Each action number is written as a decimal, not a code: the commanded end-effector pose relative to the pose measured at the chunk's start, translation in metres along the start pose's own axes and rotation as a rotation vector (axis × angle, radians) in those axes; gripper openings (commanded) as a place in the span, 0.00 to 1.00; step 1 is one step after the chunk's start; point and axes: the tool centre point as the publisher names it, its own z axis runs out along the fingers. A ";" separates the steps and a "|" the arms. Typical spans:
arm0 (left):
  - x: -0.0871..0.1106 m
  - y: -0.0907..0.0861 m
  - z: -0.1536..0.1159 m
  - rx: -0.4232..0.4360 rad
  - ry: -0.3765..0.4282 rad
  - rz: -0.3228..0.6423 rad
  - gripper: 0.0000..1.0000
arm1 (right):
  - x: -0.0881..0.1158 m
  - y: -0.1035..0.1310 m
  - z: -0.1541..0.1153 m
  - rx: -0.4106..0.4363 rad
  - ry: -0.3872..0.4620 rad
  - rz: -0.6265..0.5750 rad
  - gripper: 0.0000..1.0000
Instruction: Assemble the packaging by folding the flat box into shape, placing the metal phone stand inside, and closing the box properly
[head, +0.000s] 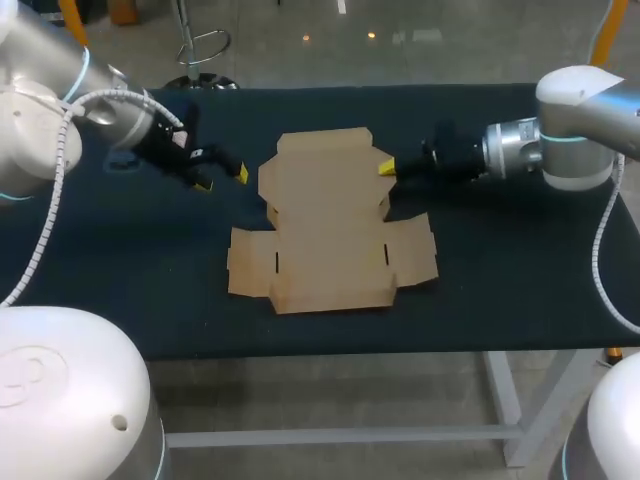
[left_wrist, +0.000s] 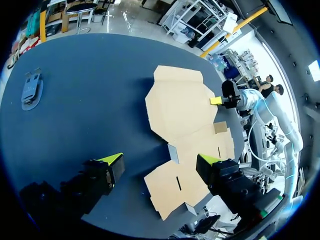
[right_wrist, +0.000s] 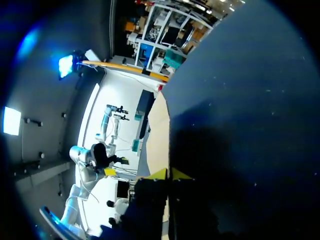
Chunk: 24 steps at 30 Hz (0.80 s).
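Left jaws stand wide open and empty beside the flat box (head: 330, 225) on the worktop (head: 500, 280); right jaws pinch its edge.

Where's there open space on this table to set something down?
Free: the table strip between the flat box and the near edge, and the far strip behind the box. Crowded: both sides of the box's far half, where the left gripper and right gripper sit.
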 end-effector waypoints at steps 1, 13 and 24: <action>0.001 0.010 -0.005 0.062 0.002 0.006 1.00 | 0.002 0.001 -0.008 0.040 0.065 0.005 0.00; 0.001 0.010 -0.005 0.062 0.002 0.006 1.00 | 0.002 0.001 -0.008 0.040 0.065 0.005 0.00; 0.010 0.002 -0.002 0.165 0.118 0.147 1.00 | 0.018 -0.003 -0.024 -0.042 0.109 -0.065 0.00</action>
